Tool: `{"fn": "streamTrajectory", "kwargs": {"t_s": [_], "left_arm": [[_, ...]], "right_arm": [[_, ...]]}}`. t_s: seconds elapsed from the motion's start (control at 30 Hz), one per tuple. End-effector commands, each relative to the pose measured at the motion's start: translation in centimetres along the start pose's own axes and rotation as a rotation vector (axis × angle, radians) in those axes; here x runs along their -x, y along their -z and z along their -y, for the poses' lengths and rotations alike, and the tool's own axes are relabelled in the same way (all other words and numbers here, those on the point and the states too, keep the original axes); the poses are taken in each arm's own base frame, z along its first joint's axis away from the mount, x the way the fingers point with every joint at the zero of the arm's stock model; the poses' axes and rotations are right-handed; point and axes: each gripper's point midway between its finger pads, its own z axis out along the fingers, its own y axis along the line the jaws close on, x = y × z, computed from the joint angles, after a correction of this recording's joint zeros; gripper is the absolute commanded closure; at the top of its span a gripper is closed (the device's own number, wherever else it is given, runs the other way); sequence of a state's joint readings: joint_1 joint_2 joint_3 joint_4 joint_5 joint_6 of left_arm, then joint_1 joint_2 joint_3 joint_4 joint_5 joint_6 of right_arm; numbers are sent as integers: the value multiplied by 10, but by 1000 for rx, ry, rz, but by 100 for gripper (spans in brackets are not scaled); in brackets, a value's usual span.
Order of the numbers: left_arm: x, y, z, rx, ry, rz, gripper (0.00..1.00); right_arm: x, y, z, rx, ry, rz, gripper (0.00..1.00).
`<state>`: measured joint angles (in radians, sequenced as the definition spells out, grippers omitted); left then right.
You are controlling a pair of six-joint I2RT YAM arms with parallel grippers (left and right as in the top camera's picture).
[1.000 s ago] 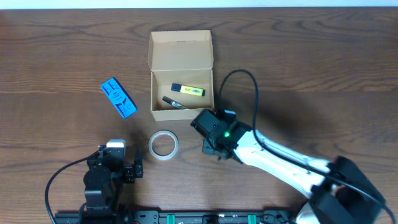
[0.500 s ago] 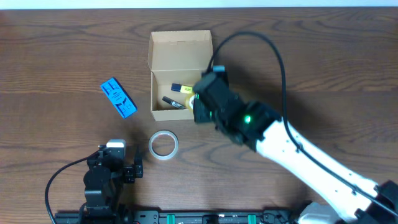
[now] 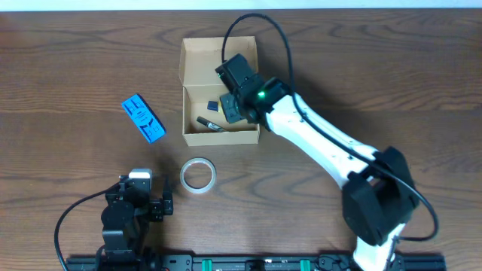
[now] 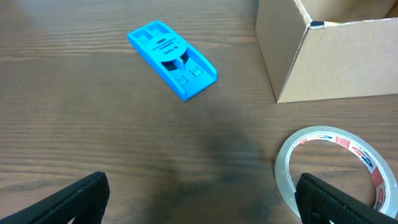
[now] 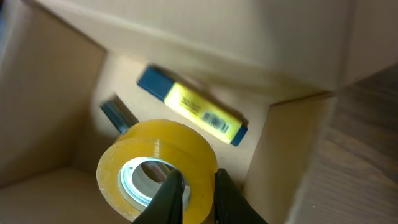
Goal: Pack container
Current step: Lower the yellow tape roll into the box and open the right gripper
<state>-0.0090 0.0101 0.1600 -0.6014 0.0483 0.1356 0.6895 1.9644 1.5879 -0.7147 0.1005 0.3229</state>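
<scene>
The tan cardboard container [image 3: 197, 66] stands open at the table's back middle, its flap lid raised behind; it also shows in the left wrist view [image 4: 329, 59]. Inside lie a yellow highlighter [image 5: 199, 113] and a dark marker [image 3: 208, 123]. My right gripper [image 5: 196, 186] is shut on a yellow tape roll [image 5: 158, 152] and holds it over the box interior; in the overhead view the arm [image 3: 239, 94] hides the roll. My left gripper [image 4: 199, 202] is open and empty, low over the table near the front left.
A clear tape roll [image 3: 198, 175] lies in front of the box, also in the left wrist view [image 4: 333, 165]. A blue flat dispenser [image 3: 143, 118] lies left of the box, also in the left wrist view [image 4: 172, 59].
My right gripper has moved from the table in front of the box up and back over the box opening. The left arm has not moved.
</scene>
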Motion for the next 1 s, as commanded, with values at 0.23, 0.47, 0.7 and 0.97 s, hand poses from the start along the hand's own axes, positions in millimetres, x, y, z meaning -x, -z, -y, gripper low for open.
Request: {"fn": "streamTrajectory", "kwargs": {"t_s": [0.23,0.47,0.7,0.97], "left_arm": [[-1,-1,-2,11,-13,1,4],[-1,-1,-2,11,-13,1,5],[-1,-1,-2,11,-13,1,5],[-1,-1,-2,11,-13,1,4]], "right_arm": [[-10,-22,0,-7,128,-55,85],[-13,-27,0,-9,148,-67,62],[3,-20,-5,10,160,-5,46],[37,48,-31,165,149,123,1]]}}
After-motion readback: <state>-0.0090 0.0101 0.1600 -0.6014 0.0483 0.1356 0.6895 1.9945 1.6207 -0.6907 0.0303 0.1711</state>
